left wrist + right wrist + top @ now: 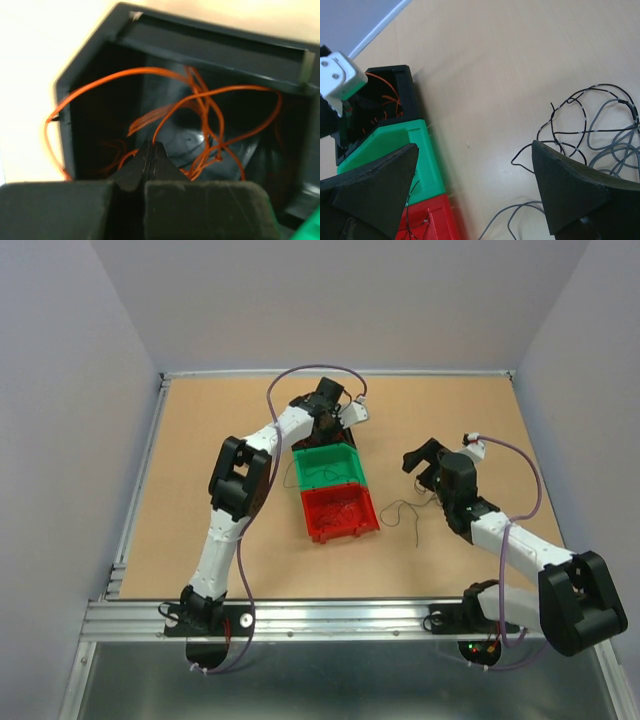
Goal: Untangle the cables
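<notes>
My left end effector (151,150) is pinched shut inside the black bin (210,45), the far one, among looping orange cables (220,92); I cannot tell whether it grips one. My right end effector (475,146) stands wide over the bench (495,60), above loose black cables (580,132) right of the red bin (338,512).

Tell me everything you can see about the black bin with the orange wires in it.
The black bin looks like hard dark plastic, open-topped, with a thick rim and an angled corner. It sits upright on the table at the far end of the bin row, against the green bin. Thin orange wires loop loosely inside; one strand arches over its rim. The shut left gripper reaches into it among them.
</notes>
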Controlling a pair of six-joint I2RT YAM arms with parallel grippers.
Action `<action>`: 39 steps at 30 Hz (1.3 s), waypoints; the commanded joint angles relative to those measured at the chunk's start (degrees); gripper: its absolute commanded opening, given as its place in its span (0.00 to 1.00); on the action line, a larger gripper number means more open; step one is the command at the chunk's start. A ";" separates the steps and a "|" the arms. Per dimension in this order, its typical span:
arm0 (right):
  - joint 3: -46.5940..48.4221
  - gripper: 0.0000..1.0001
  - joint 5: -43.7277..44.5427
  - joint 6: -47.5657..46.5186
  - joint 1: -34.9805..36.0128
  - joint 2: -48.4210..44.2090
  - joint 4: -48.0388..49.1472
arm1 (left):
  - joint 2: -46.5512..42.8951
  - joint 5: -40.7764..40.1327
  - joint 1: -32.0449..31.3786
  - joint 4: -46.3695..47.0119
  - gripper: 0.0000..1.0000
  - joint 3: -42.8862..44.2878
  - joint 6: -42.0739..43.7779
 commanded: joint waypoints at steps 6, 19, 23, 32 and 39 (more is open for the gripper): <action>-0.67 1.00 2.30 -0.25 -0.30 0.14 1.97 | -5.84 -0.54 1.25 -0.37 0.00 -5.00 -2.89; 1.62 1.00 9.86 2.12 -0.30 3.75 -2.78 | -24.83 3.77 0.28 8.86 0.34 -15.54 -4.03; 3.02 1.00 12.49 1.60 -0.30 6.38 -3.48 | -30.54 5.26 0.20 12.71 0.46 -21.51 -5.60; 6.18 1.00 14.43 2.56 -0.22 14.29 -5.77 | -47.94 11.77 0.81 35.55 0.99 -40.94 -13.86; 6.20 0.01 8.47 0.02 -0.22 8.53 -5.68 | -58.57 17.82 5.82 63.99 0.99 -61.74 -25.55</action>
